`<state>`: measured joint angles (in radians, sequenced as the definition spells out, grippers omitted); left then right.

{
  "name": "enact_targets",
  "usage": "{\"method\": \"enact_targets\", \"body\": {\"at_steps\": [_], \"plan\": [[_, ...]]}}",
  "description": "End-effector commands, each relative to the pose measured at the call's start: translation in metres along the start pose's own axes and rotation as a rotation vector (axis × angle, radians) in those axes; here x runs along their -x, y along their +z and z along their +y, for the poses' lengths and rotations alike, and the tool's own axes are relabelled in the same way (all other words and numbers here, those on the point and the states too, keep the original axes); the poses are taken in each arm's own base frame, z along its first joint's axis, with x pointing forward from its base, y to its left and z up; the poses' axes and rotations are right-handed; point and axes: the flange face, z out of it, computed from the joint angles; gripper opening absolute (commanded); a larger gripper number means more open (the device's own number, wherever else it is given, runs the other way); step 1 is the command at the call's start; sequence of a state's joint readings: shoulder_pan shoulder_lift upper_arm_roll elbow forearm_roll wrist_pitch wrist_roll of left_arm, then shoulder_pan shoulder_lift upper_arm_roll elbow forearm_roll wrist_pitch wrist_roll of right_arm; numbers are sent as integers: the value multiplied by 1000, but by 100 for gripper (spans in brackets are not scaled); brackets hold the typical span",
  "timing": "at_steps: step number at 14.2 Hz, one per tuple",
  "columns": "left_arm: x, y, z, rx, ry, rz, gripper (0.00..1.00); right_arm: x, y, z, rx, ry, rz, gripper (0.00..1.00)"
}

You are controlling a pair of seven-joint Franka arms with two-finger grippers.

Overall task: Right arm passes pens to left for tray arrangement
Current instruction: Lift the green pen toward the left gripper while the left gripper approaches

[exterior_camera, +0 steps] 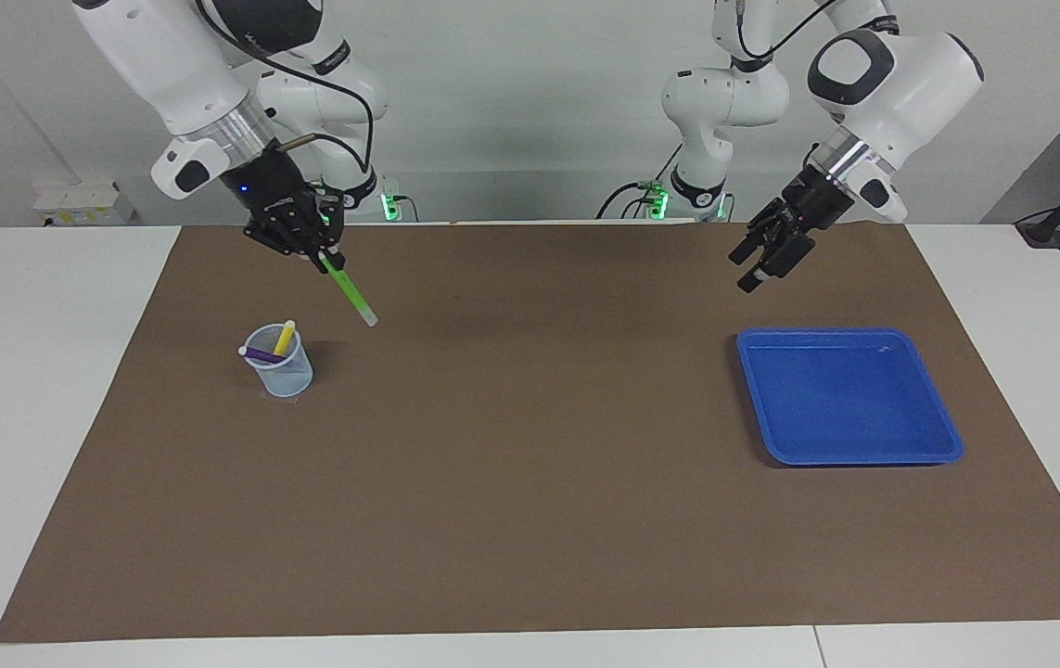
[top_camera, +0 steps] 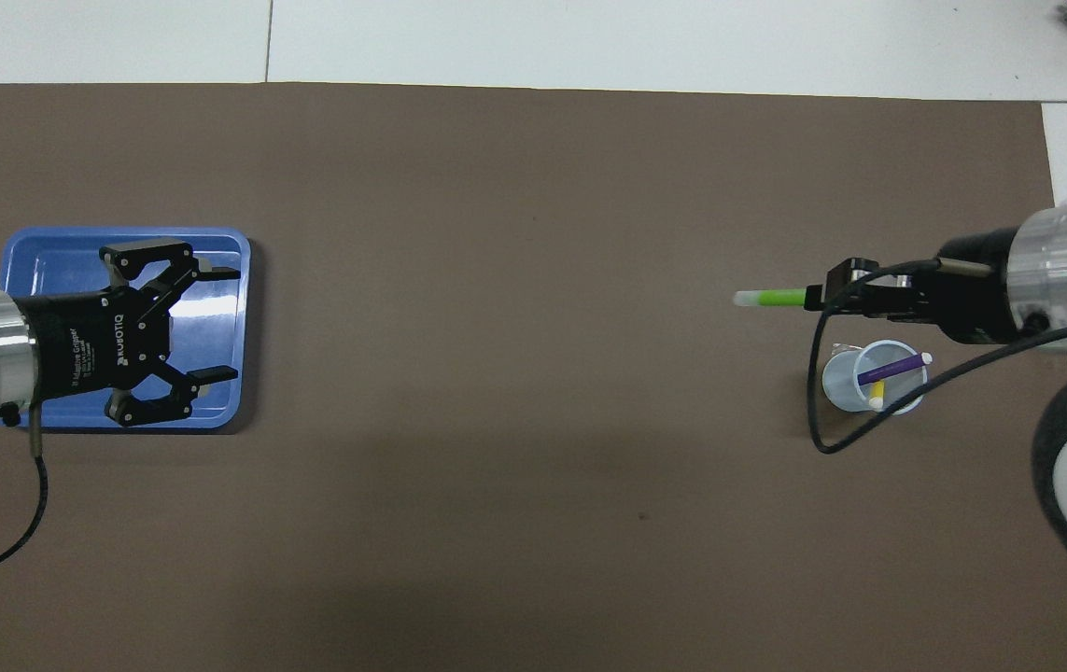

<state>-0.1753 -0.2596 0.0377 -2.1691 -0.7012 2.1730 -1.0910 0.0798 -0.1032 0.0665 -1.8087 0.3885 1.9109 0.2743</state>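
You have the right gripper [exterior_camera: 318, 252] clamped on the green pen [exterior_camera: 348, 290], up over the mat beside the cup [exterior_camera: 280, 373], so next carry it across to the left gripper [top_camera: 216, 324], fingers apart over the tray [exterior_camera: 849, 397].

My right gripper [top_camera: 822, 297] is clamped on the slim green marker pen [top_camera: 773, 298], whose pale tip points toward the left arm's end, over the brown mat [top_camera: 533, 467] beside the small pale-blue cup [top_camera: 841, 381]. That cup holds the purple pen [top_camera: 892, 365] and yellow pen [top_camera: 877, 392]. My left gripper [top_camera: 216, 324] hangs with fingers spread over the shallow bright-blue plastic tray [top_camera: 57, 245], well apart from the cup.
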Motion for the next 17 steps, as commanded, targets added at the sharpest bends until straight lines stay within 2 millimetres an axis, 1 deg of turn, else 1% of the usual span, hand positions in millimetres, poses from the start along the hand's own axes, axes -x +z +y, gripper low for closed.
{"method": "enact_targets", "body": {"at_steps": [1, 4, 6, 7, 8, 9, 10, 11, 13, 14, 15, 17], "plan": [[18, 8, -11, 57, -99, -1, 100, 14, 25, -25, -90, 169, 45, 0], [31, 15, -11, 58, -155, -36, 100, 29, 56, -57, -179, 285, 139, 0], [33, 14, -8, 99, -194, -62, 100, 40, 76, -80, -221, 323, 172, 0], [43, 20, -9, 105, -191, -67, 100, 44, 84, -87, -229, 327, 155, 0], [50, 25, -10, 115, -186, -71, 100, 55, 93, -101, -250, 323, 124, 0], [57, 33, -12, 122, -189, -82, 100, 65, 100, -115, -275, 323, 96, 0], [68, 44, -13, 120, -180, -91, 100, 76, 106, -127, -301, 326, 62, 0], [77, 52, -15, 112, -163, -93, 100, 89, 112, -142, -325, 325, 28, 0], [86, 61, -18, 94, -149, -101, 100, 105, 115, -164, -402, 364, 20, 0], [92, 64, -20, 85, -142, -107, 100, 111, 115, -171, -429, 396, 26, 0], [94, 67, -21, 79, -140, -111, 100, 114, 116, -176, -440, 422, 30, 0], [100, 71, -24, 81, -156, -136, 100, 124, 118, -186, -451, 419, 27, 0]]}}
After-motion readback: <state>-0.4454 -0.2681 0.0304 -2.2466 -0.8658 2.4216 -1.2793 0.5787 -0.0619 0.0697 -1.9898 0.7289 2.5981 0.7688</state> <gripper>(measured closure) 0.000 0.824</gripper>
